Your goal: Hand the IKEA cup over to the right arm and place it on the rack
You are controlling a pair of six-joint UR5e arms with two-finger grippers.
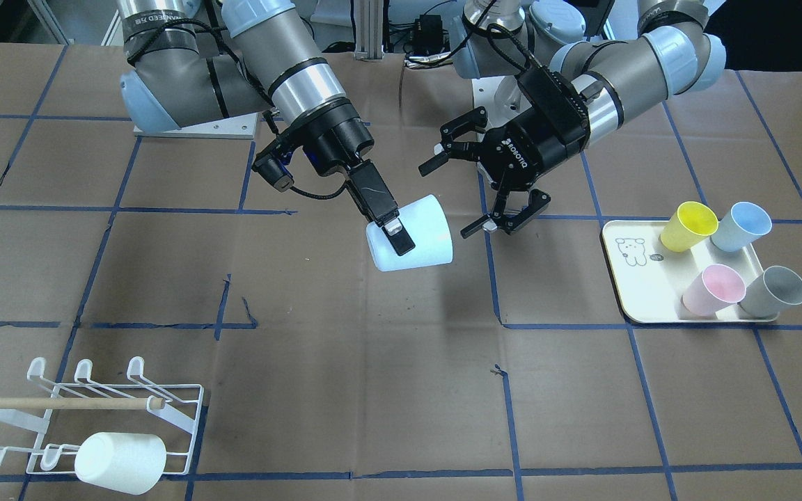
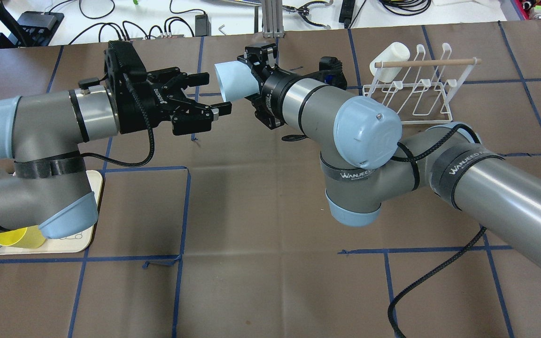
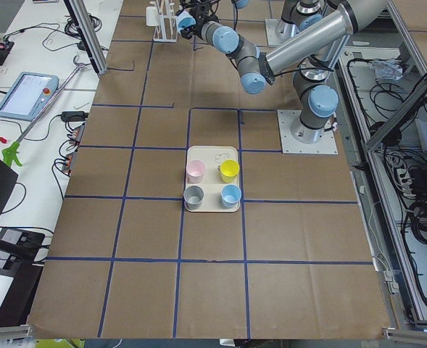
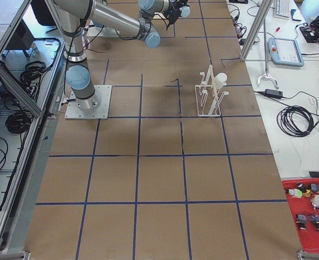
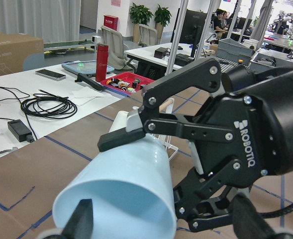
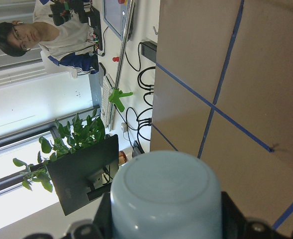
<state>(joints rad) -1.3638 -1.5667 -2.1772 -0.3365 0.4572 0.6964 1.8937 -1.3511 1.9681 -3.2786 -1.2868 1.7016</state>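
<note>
My right gripper [image 1: 401, 236] is shut on a pale-blue IKEA cup [image 1: 415, 233] and holds it on its side above the table's middle. In the overhead view the cup [image 2: 230, 80] has its mouth turned to my left gripper [image 2: 214, 92]. The left gripper [image 1: 453, 195] is open, its fingers just beside the cup's rim and apart from it. The right wrist view shows the cup's base [image 6: 166, 196] between my fingers. The left wrist view shows the cup's mouth [image 5: 116, 199]. The white wire rack [image 1: 178, 417] with a wooden dowel stands on the robot's right side of the table.
A white cup [image 1: 119, 463] hangs on the rack's front row. A cream tray [image 1: 641, 285] with a bear drawing holds yellow [image 1: 686, 226], blue [image 1: 741, 226], pink [image 1: 713, 289] and grey [image 1: 773, 292] cups on the robot's left side. Blue tape lines cross the brown table.
</note>
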